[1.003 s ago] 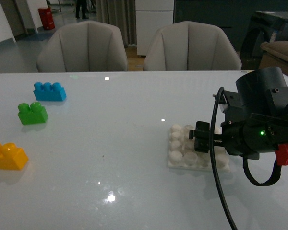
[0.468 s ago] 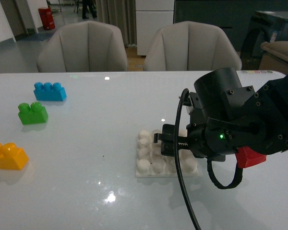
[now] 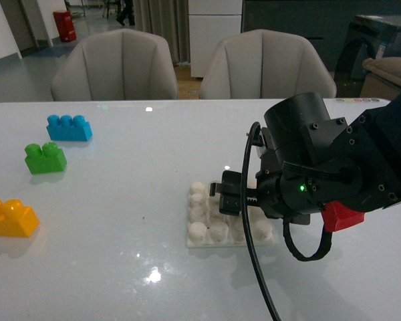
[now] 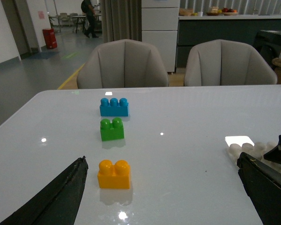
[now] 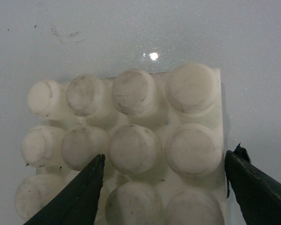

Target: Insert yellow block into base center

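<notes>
The yellow block (image 3: pixel 11 218) sits on the white table near its front left edge; it also shows in the left wrist view (image 4: pixel 114 174). The base (image 3: pixel 202 222), a white studded plate, lies flat on the table right of the middle. My right gripper (image 3: pixel 231 200) is open over the base, its left finger over the studs and its right finger at the base's right edge, as the right wrist view shows (image 5: pixel 168 152). My left gripper (image 4: pixel 161 159) is open and empty, high over the table, with the yellow block ahead of its left finger. The base's edge (image 4: pixel 243 149) shows by its right finger.
A green brick (image 3: pixel 45 158) and a blue brick (image 3: pixel 69 127) stand behind the yellow block at the left. Two grey chairs (image 3: pixel 113 67) stand behind the table's far edge. The right arm's black body (image 3: pixel 334 167) fills the table's right side.
My right gripper has slid the base leftward across the table, from the right side toward the middle. The bricks at the left have not moved.
</notes>
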Tool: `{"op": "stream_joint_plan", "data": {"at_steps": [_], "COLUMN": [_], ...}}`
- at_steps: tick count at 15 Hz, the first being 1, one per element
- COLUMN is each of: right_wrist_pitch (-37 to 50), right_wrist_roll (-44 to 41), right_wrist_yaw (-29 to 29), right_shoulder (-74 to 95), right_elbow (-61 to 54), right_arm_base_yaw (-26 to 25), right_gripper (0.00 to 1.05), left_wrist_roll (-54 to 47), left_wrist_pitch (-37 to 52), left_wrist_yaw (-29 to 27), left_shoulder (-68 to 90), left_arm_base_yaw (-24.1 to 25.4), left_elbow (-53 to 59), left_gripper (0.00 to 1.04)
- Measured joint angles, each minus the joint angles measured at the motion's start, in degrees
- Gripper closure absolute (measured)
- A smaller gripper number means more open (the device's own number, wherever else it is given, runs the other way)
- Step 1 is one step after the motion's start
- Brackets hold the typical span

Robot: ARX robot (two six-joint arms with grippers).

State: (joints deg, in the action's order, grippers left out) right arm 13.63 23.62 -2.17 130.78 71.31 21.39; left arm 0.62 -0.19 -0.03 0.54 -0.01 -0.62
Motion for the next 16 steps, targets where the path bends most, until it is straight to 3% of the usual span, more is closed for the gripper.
{"op": "stream_joint_plan", "data": {"at_steps": [2, 3, 7, 11, 13, 16], "right_wrist_pitch": [0.59, 0.85, 5.60, 15.50, 14.05, 3.65], "right_wrist_roll": [0.59, 0.87, 2.82, 6.67, 9.79, 14.38], "right_wrist_yaw": [-0.28, -0.26, -2.14, -5.22, -10.27, -16.04], "right_shoulder": [-1.20, -2.08, -11.80, -35.63, -51.91, -77.70], "right_elbow": [-1.36, -2.27, -8.72, -28.22, -38.99, -51.25], "right_arm_base_yaw": [-0.07, -0.09, -3.10, -11.41, -17.44, -26.53], "right_gripper": [0.08, 0.04, 0.06, 0.06, 0.06, 0.06], "left_wrist_roll": [0.00, 0.00, 0.00, 0.02, 0.00, 0.00], "left_wrist_pitch": [0.00, 0.00, 0.00, 0.00, 0.00, 0.00], "left_wrist_yaw": [0.00, 0.00, -0.02, 0.00, 0.00, 0.00], "left_shoulder": [0.00, 0.00, 0.00, 0.00, 0.00, -0.02], "left_arm_base_yaw": [0.00, 0.00, 0.00, 0.00, 0.00, 0.00], "left_elbow": [0.00, 0.00, 0.00, 0.00, 0.00, 0.00], "left_gripper": [0.07, 0.07, 0.07, 0.07, 0.07, 0.07]}}
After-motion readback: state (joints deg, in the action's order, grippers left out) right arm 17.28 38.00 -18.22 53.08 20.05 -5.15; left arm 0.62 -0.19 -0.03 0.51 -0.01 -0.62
